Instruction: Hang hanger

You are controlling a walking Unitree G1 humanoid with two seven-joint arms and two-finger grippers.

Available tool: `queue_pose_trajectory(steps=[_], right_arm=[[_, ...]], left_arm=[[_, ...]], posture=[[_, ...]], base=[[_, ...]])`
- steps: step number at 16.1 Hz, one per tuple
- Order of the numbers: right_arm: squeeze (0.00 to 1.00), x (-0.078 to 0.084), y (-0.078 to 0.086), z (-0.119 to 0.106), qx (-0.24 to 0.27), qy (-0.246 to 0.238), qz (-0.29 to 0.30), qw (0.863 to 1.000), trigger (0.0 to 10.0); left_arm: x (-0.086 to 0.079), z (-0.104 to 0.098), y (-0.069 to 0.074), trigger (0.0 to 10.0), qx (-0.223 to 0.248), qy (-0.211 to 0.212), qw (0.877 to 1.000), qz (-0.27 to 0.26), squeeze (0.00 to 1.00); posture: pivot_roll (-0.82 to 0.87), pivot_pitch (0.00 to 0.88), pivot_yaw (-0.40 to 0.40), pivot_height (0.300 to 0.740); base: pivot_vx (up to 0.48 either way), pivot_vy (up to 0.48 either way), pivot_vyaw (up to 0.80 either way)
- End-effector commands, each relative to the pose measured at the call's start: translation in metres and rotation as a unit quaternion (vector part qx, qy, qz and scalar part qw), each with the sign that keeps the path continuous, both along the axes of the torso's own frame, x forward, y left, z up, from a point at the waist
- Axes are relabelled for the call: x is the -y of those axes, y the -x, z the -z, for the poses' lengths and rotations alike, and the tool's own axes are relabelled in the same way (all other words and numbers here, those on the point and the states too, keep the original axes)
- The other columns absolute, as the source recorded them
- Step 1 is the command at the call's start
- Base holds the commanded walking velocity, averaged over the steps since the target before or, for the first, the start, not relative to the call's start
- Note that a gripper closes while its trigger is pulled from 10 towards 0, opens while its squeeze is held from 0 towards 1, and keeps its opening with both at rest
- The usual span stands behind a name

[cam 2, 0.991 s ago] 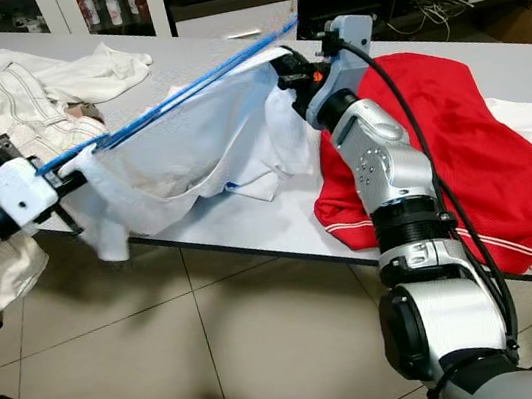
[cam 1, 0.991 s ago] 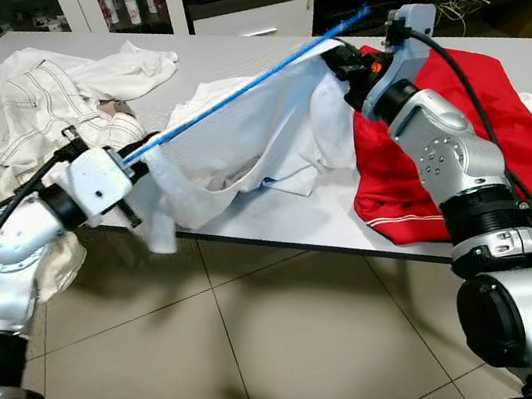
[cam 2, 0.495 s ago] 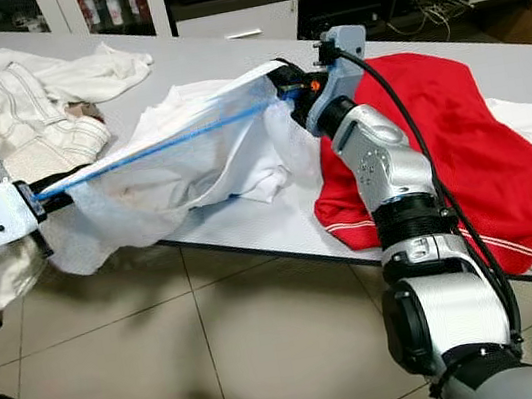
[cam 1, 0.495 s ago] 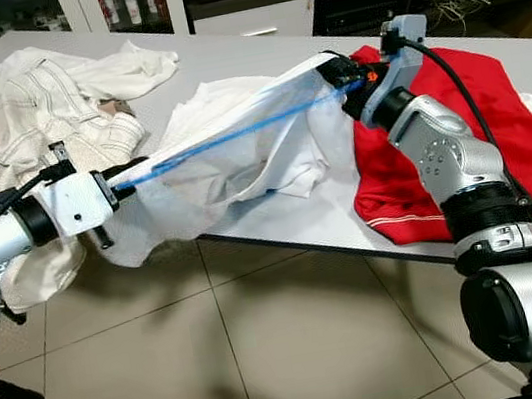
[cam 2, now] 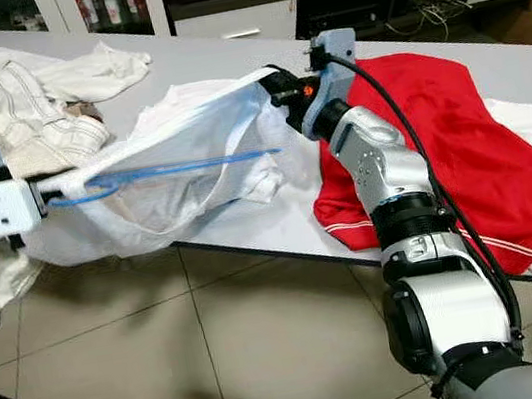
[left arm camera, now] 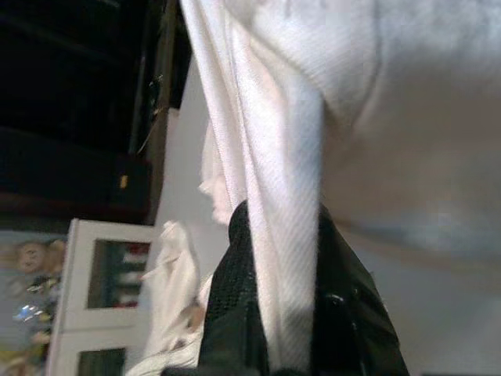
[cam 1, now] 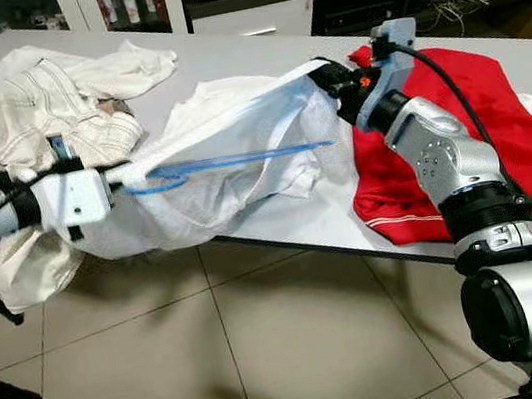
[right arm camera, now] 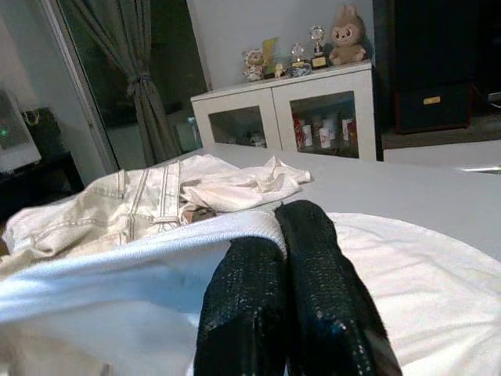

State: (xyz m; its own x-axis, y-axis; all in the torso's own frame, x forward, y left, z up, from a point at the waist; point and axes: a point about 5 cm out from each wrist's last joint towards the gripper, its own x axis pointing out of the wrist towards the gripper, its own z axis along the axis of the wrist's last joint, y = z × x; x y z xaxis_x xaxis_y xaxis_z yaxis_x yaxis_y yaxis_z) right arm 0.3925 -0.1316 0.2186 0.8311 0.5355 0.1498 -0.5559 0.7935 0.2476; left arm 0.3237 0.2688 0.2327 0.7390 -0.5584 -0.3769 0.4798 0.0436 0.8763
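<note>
— Where was the blue hanger (cam 1: 239, 159)?
— Inside the white shirt (cam 1: 236, 138), stretched over the table (cam 1: 253, 55) edge; left gripper (left arm camera: 282, 313) and right gripper (right arm camera: 290, 258) each clamped its fabric.

Silver arms (cam 1: 446, 156), black cables (cam 1: 483, 114)

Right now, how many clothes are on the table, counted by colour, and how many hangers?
White clothes: at least 2
Red shirt: 1
Cream clothes: 1 pile, pieces cannot be told apart
Blue hanger: 1
Total: at least 5
</note>
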Motion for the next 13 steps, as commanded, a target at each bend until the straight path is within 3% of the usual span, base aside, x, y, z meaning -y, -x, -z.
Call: queue_pose_trajectory(steps=[1, 4, 9, 13], right_arm=[[0.00, 0.027, 0.000, -0.013, 0.032, 0.006, 0.046, 0.998, 0.0], [0.00, 0.031, 0.000, -0.004, 0.023, 0.024, 0.057, 0.998, 0.0], [0.00, 0.030, 0.000, 0.000, 0.023, 0.043, 0.061, 0.997, 0.0], [0.00, 0.029, 0.003, 0.001, 0.030, 0.053, 0.054, 0.997, 0.0]], left_arm=[[-0.017, 0.002, 0.000, 0.0, -0.016, -0.017, 0.999, -0.041, 0.00], [-0.021, -0.005, -0.003, 0.0, 0.003, -0.031, 0.998, -0.055, 0.00], [-0.043, -0.012, -0.011, 0.0, 0.023, -0.105, 0.984, -0.142, 0.00], [-0.043, -0.021, -0.020, 0.0, 0.065, -0.112, 0.977, -0.171, 0.00]], posture=[[0.15, 0.021, -0.058, 0.740], [0.15, 0.020, -0.057, 0.740], [0.16, 0.016, -0.054, 0.740], [0.16, 0.013, -0.049, 0.740]], base=[[0.000, 0.000, 0.00], [0.000, 0.000, 0.00], [0.000, 0.000, 0.00], [0.000, 0.000, 0.00]])
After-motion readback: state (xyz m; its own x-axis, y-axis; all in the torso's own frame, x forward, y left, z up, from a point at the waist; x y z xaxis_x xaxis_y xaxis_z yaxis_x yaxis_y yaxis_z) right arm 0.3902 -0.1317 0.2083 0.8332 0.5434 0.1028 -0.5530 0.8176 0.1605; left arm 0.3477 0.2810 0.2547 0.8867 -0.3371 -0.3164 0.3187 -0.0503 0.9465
